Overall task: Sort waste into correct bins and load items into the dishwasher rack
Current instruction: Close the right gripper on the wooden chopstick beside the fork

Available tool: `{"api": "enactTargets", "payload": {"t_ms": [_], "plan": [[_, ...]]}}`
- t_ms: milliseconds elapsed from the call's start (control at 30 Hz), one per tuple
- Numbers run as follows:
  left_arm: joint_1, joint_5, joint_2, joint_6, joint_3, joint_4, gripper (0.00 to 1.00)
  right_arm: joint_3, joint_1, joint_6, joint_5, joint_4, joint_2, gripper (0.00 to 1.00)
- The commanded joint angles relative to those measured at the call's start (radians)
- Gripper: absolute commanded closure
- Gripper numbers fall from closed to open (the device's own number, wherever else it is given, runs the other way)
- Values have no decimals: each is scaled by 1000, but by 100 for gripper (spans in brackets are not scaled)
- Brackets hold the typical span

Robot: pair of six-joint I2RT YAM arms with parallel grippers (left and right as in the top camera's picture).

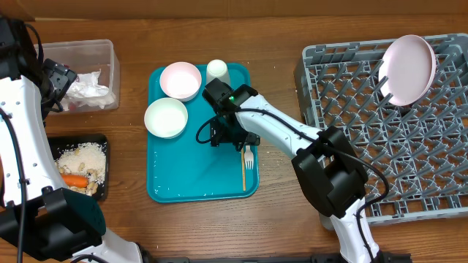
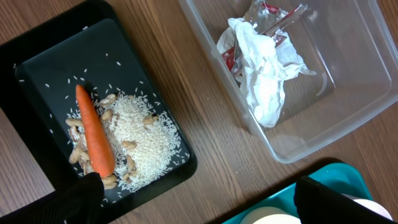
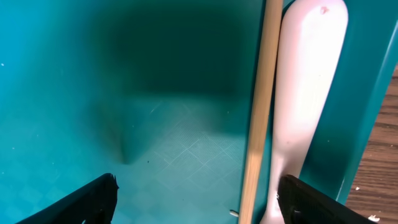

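Observation:
Low over the teal tray [image 1: 197, 183], my right gripper [image 1: 235, 139] [image 3: 202, 205] stands open; a thin wooden stick [image 3: 258, 112] lies between its fingers and the pale fork [image 1: 249, 157] [image 3: 305, 106] lies by the right finger. A pink bowl, a white bowl [image 1: 180, 79] [image 1: 167, 117] and a cup [image 1: 217, 70] stand on the tray. A pink plate [image 1: 409, 67] is upright in the grey rack [image 1: 409, 153]. My left gripper [image 1: 60, 89] [image 2: 199, 202] hangs open and empty between the clear tub [image 1: 111, 58] [image 2: 298, 146], holding napkins [image 2: 264, 68] and a wrapper [image 2: 229, 60], and the black tray [image 1: 104, 169] [image 2: 37, 68], holding a carrot [image 2: 94, 140] and rice.
The rack fills the right side of the table. Bare wood shows between the two bins and the teal tray, and along the front edge.

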Motion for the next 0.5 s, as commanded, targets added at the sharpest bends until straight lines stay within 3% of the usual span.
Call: {"api": "enactTargets", "payload": {"t_ms": [0,467], "plan": [[2,-14,-3,11,5,0,0,-3,4,4,-2,2,20,15],[2,-14,-3,11,5,0,0,11,4,3,-2,-18,19,16]]}}
